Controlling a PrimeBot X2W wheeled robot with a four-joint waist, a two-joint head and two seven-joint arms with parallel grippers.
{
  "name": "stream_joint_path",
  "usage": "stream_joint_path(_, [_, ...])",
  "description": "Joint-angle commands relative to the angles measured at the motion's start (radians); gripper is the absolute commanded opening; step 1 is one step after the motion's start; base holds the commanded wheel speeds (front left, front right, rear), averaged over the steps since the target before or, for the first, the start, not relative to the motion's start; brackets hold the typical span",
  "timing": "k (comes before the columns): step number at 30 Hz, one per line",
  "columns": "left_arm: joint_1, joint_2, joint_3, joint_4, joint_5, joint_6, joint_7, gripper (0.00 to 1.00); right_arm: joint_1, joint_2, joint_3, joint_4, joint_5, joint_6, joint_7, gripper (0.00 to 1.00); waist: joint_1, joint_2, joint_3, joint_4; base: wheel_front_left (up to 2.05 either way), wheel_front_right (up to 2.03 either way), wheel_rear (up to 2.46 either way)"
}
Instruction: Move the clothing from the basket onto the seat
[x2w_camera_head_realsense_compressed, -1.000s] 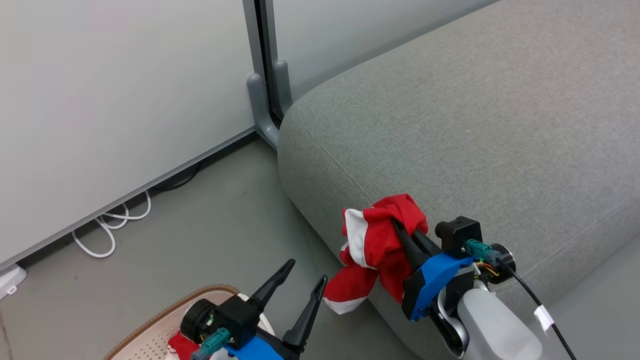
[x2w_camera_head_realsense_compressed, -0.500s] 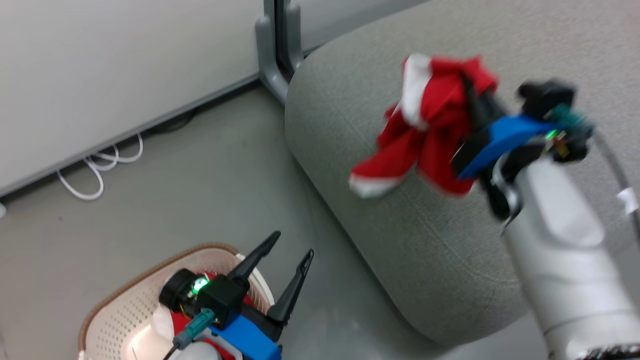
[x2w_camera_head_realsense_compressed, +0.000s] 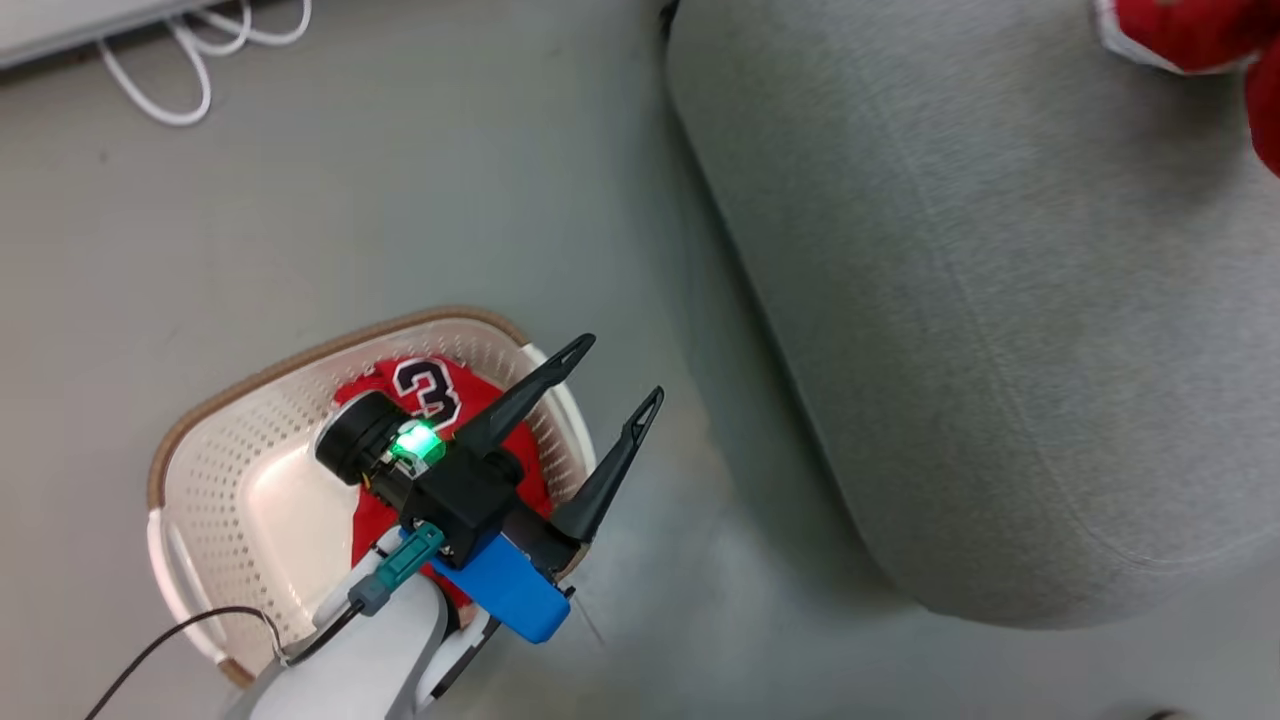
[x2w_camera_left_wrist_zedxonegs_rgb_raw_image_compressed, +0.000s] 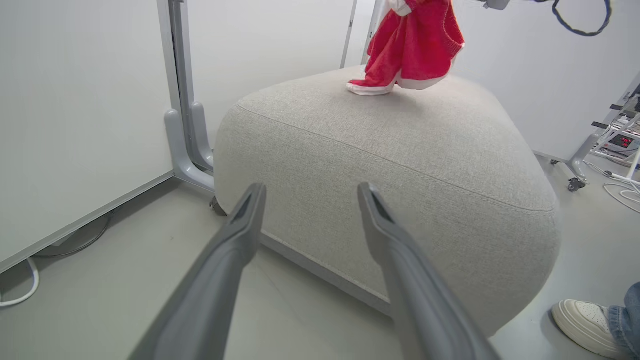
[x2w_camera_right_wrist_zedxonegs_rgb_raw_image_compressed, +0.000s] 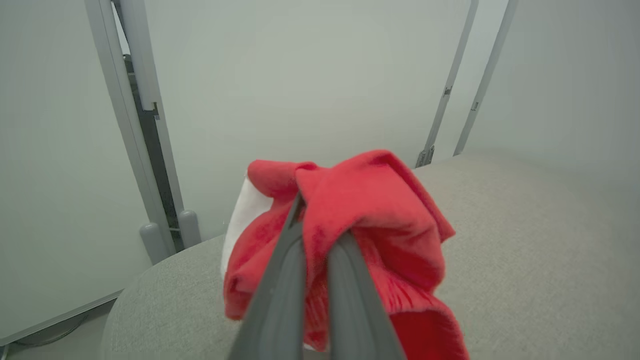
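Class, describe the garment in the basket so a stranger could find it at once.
Beside the big grey seat, a cream basket stands on the floor. A red garment lies inside. Unlike the held garment over the seat, it bears a black 3.

Red garment (x2w_camera_head_realsense_compressed: 1185, 30) — cut off at corner

The grey floor (x2w_camera_head_realsense_compressed: 400, 200) carries the cream basket (x2w_camera_head_realsense_compressed: 220, 450), the grey seat (x2w_camera_head_realsense_compressed: 950, 300) and a looped white cable (x2w_camera_head_realsense_compressed: 178, 121). A red garment (x2w_camera_left_wrist_zedxonegs_rgb_raw_image_compressed: 415, 45) touches the seat top at its hem.
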Motion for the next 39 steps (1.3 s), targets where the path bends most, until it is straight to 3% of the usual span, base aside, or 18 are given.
stream_joint_path(1, [-0.023,0.010,-0.006,-0.008,0.007,-0.004,-0.003,1.00,0.024,-0.010,-0.026,0.019,-0.016,0.000,-0.014,0.00,-0.0003,0.0000,0.069,0.063,0.00,0.00,0.00])
stream_joint_path(8, [-0.041,0.022,-0.020,-0.019,0.008,-0.004,-0.003,1.00,0.093,0.004,-0.117,0.113,-0.069,0.000,-0.056,0.00,-0.0003,0.0000,0.083,0.083,0.00,0.00,0.00])
stream_joint_path(17, [-0.017,0.007,-0.015,-0.003,-0.003,-0.004,-0.003,1.00,0.109,0.011,-0.164,0.166,-0.131,0.000,-0.079,0.02,-0.0003,0.0000,0.042,0.087,0.00,0.00,0.00])
stream_joint_path(18, [-0.016,0.005,-0.013,-0.003,-0.004,-0.004,-0.003,1.00,0.109,0.011,-0.165,0.165,-0.140,0.000,-0.081,0.40,-0.0003,0.0000,0.037,0.087,0.00,0.00,0.00])
stream_joint_path(19, [-0.016,0.005,-0.013,-0.003,-0.004,-0.004,-0.003,1.00,0.109,0.011,-0.165,0.165,-0.140,0.000,-0.081,0.40,-0.0003,0.0000,0.037,0.087,0.00,0.00,0.00])
stream_joint_path(20, [-0.014,0.003,-0.009,-0.002,-0.006,-0.004,-0.003,1.00,0.111,0.012,-0.165,0.163,-0.150,0.000,-0.083,0.76,-0.0003,0.0000,0.030,0.087,0.00,0.00,0.00])
stream_joint_path(21, [-0.011,0.001,-0.005,-0.001,-0.008,-0.004,-0.003,1.00,0.112,0.015,-0.166,0.163,-0.158,0.000,-0.084,1.00,-0.0003,0.0000,0.022,0.087,0.00,0.00,0.00])
stream_joint_path(31, [0.069,-0.066,0.045,0.017,-0.034,-0.004,-0.003,1.00,0.199,0.012,-0.157,0.158,-0.202,0.000,-0.095,1.00,-0.0003,0.0000,-0.139,0.128,0.00,0.00,0.00])
stream_joint_path(39, [0.214,-0.126,0.158,0.048,-0.054,-0.003,-0.003,1.00,0.344,0.029,-0.049,0.110,-0.200,0.000,-0.097,1.00,-0.0003,0.0000,-0.325,0.184,0.00,0.00,0.00])
